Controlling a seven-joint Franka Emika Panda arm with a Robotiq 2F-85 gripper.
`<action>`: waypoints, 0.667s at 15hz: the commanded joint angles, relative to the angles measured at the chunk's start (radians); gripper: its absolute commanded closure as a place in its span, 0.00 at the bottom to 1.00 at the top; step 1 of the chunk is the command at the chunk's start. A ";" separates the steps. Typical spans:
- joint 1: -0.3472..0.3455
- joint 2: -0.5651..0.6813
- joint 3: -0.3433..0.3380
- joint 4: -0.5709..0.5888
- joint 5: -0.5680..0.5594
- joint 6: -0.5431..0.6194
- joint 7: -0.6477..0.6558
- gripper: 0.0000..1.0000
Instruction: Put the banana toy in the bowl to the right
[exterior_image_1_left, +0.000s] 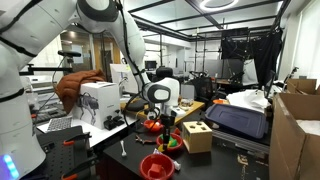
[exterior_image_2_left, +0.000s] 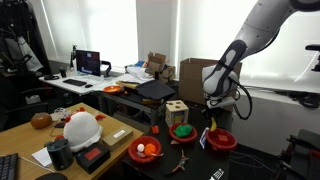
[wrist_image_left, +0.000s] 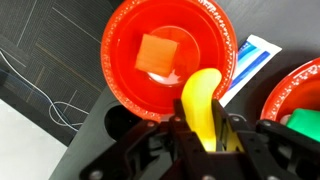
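Within the gripper (wrist_image_left: 207, 140), banana toy (wrist_image_left: 202, 98).

Bright windows (exterior_image_2_left: 110, 30), cluttered desks (exterior_image_2_left: 100, 88)

No readable text, label, brand, number or sign anywhere in the three views

Both exterior views mid-distance, sharing the table (exterior_image_1_left: 200, 165), wrist view close, looking down on red bowl (wrist_image_left: 120, 80)
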 joint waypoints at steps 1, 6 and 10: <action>0.004 0.044 -0.001 0.056 -0.015 -0.027 0.030 0.92; 0.022 0.078 -0.033 0.084 -0.026 -0.046 0.056 0.92; 0.034 0.092 -0.049 0.098 -0.035 -0.060 0.077 0.92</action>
